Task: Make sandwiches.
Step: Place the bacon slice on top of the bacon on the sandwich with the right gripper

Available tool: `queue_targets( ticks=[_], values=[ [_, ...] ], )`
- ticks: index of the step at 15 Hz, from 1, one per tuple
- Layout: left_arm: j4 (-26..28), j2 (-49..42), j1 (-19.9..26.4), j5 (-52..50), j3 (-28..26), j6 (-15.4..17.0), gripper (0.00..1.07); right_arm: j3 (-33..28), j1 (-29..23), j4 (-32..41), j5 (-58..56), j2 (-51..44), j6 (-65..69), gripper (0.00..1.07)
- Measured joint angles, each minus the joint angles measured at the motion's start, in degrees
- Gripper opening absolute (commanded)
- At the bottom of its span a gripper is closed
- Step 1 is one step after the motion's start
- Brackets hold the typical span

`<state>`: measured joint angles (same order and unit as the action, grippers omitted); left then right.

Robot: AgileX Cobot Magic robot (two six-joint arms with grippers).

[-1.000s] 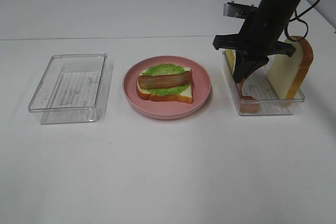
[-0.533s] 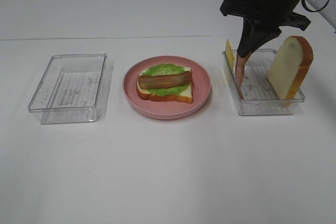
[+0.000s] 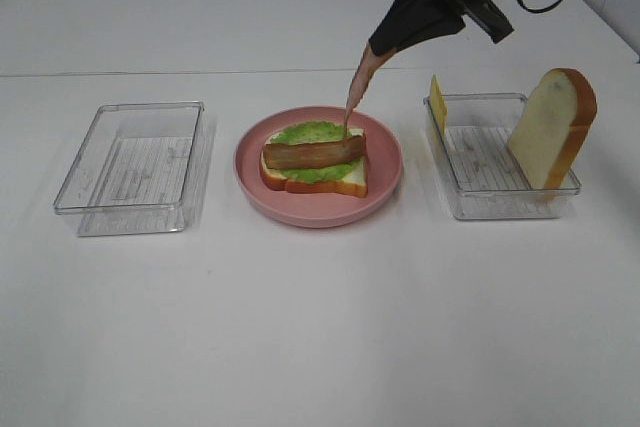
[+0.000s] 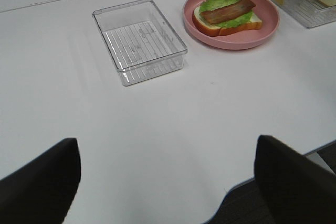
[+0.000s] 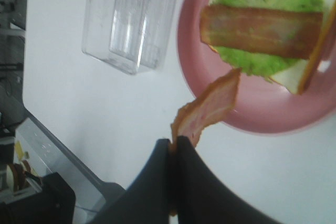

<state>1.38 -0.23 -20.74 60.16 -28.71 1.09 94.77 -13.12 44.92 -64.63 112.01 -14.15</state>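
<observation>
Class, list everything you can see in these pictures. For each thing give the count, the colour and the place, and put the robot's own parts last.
round pink plate: one, pink, mid-table
white bread slices with orange-brown crust: two, white; one flat on the plate, one leaning upright in the right tray
green ruffled lettuce leaf: one, green, on the flat slice
reddish-brown bacon strips: two, reddish-brown; one lying on the lettuce, one hanging over the plate
thin yellow cheese slice: one, yellow, standing in the right tray
clear plastic trays: two, clear; one left of the plate, one right of it
white table: one, white, under everything
right end effector: one, black, shut on the hanging strip
left end effector: one, black, open, above bare table
</observation>
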Motion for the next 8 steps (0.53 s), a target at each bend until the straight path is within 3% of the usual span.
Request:
queue_targets(
  ticks=[6,8],
  values=[
    [0.0,0.0,0.0,0.0,0.0,0.0,0.85,0.0,-4.9,5.6,10.3,3.1,-2.5,0.0],
    [0.0,0.0,0.0,0.0,0.0,0.0,0.85,0.0,-5.8,12.7,11.1,7.7,-6.1,0.0]
  ],
)
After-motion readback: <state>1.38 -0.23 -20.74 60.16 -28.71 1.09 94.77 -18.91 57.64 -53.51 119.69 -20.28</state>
